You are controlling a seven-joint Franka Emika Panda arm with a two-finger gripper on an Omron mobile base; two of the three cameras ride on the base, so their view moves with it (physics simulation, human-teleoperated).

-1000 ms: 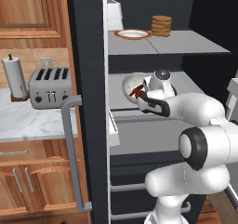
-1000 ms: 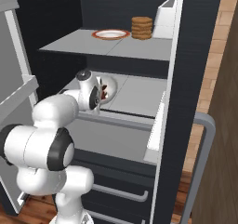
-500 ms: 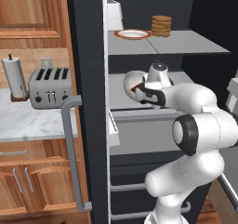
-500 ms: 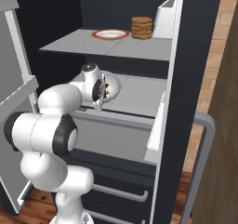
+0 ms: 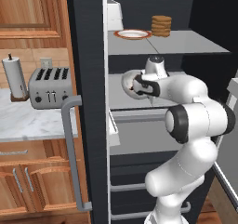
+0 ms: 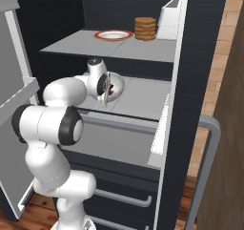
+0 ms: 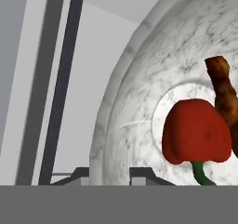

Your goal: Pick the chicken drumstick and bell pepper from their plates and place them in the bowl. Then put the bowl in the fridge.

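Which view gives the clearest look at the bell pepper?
The hand view: the bell pepper lies large and red inside the bowl, green stem visible, beside the chicken drumstick. In the right base view it is a small red-brown patch in the bowl's opening, partly behind the arm. In the left base view it cannot be made out.

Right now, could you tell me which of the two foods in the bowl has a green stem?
The bell pepper: the rounded red one with a short green stem. The chicken drumstick beside it in the bowl is brown, elongated and stemless.
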